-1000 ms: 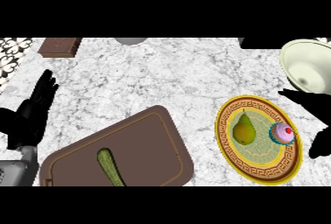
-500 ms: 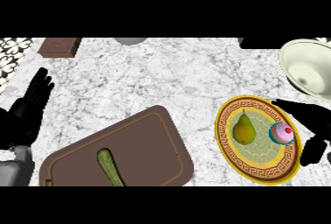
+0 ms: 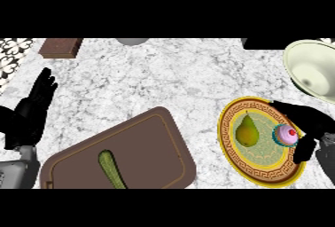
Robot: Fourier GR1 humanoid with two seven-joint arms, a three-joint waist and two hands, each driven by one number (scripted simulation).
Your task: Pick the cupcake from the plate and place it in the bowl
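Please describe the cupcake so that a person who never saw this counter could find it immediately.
Look at the right side of the marble counter for the round plate with a yellow rim and patterned border. Two things lie on it: a green-yellow pear towards the left and the cupcake at the right edge, with the right hand just beside it. The cupcake is small and round, with pink frosting and a red dot on top.

A white, grey-veined marble tabletop (image 3: 163, 80) fills the view under even light. At its far left corner, a black-and-white patterned surface (image 3: 12, 53) borders the stone beside a small brown block (image 3: 60, 47).
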